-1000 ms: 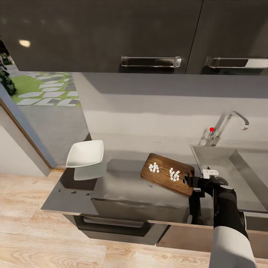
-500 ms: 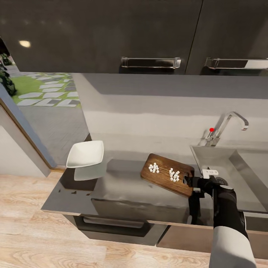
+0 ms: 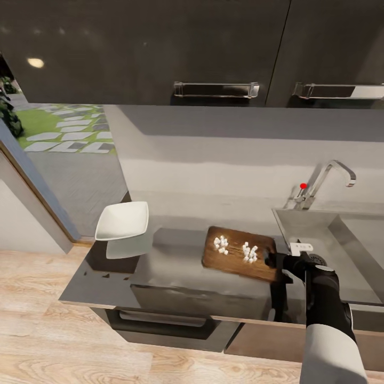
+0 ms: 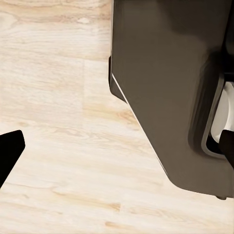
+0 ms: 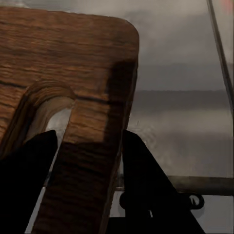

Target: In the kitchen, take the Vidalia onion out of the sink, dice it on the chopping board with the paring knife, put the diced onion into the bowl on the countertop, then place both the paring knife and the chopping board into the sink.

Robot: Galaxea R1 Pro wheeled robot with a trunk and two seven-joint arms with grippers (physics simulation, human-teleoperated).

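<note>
Right end effector [image 3: 273, 261]: lower right of the head view, pinching the handle end of the chopping board [image 3: 237, 255]; in the right wrist view its two dark fingers [image 5: 27, 170] sit on either side of the strip of wood by the oval handle hole.
Chopping board: centre right of the head view, over the counter [image 3: 176, 277] just left of the sink [image 3: 320, 240]; whether it rests on the surface or is lifted cannot be told.
Diced onion [image 3: 249, 252]: two small heaps of white cubes on the board, one nearer its left end, one nearer the end effector.
Bowl [image 3: 122, 220]: centre left of the head view, at the counter's left end, well apart from the board.
Sink: right of the head view, chrome tap [image 3: 325, 181] with a red dot behind it.
Left end effector [image 4: 117, 156]: black fingertips at the frame edges of the left wrist view, spread wide, holding nothing, over the wooden floor [image 4: 53, 97].
Writing: no readable brand or label.
</note>
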